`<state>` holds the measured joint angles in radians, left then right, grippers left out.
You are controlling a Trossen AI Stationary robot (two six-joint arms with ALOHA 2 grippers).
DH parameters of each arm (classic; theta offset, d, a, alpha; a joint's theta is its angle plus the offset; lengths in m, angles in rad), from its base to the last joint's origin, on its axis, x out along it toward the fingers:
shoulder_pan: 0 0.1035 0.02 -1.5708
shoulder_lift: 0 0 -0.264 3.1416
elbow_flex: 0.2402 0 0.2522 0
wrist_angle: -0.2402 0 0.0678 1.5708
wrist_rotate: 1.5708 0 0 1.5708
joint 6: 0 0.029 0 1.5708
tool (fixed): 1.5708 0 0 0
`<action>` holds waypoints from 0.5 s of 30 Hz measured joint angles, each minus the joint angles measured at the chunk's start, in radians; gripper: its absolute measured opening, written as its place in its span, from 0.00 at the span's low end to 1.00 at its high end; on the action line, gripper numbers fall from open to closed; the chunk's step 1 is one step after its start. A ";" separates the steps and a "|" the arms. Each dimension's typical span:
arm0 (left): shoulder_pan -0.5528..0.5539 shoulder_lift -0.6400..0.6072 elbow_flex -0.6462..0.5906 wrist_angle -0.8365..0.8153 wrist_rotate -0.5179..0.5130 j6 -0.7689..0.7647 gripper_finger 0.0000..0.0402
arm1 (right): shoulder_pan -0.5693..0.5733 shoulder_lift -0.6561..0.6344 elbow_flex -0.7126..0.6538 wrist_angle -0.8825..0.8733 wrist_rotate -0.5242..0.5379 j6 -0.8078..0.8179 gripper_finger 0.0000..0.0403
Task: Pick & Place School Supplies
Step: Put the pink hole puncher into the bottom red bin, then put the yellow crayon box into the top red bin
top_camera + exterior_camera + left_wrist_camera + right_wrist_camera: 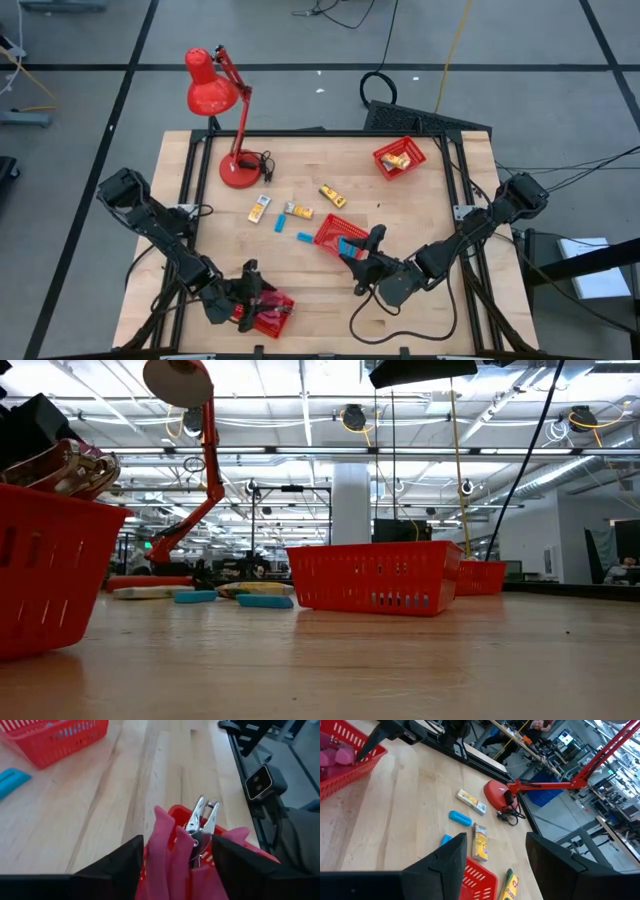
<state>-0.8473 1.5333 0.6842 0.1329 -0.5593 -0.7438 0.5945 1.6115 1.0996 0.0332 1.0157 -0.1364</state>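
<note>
My left gripper (177, 865) is open low over the near-left red basket (270, 312). The basket holds pink-handled metal tools (200, 820), and the pink handles (165, 845) lie between the fingers. In the low view the tools (60, 465) pile above the basket's rim. My right gripper (496, 865) is open and empty beside the middle red basket (335, 232), which holds a blue block (348, 245). Yellow-orange packets (298, 211) and blue blocks (280, 221) lie loose on the table between the lamp and the middle basket. My left gripper's fingers (125, 865) come down from above on either side of the pink handles (170, 855) of the tools in the basket. I cannot tell whether they touch the handles. The tools rest in the basket.
A red desk lamp (225, 120) stands at the far left with its cord beside the base. A third red basket (400, 157) at the far right holds yellow packets. Bare wood lies at the near middle and right of the table (450, 310).
</note>
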 joint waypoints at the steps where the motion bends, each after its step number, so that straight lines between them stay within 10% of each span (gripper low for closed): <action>1: 0.000 0.000 0.000 0.000 -0.007 0.002 0.61 | 0.000 0.000 0.000 0.000 -0.001 0.000 0.48; 15: -0.019 -0.026 0.000 0.003 -0.072 0.074 0.65 | -0.054 0.000 0.000 -0.020 -0.170 0.072 0.48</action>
<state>-0.8665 1.5077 0.6842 0.1364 -0.6316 -0.6694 0.5409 1.6115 1.0996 0.0134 0.8453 -0.0643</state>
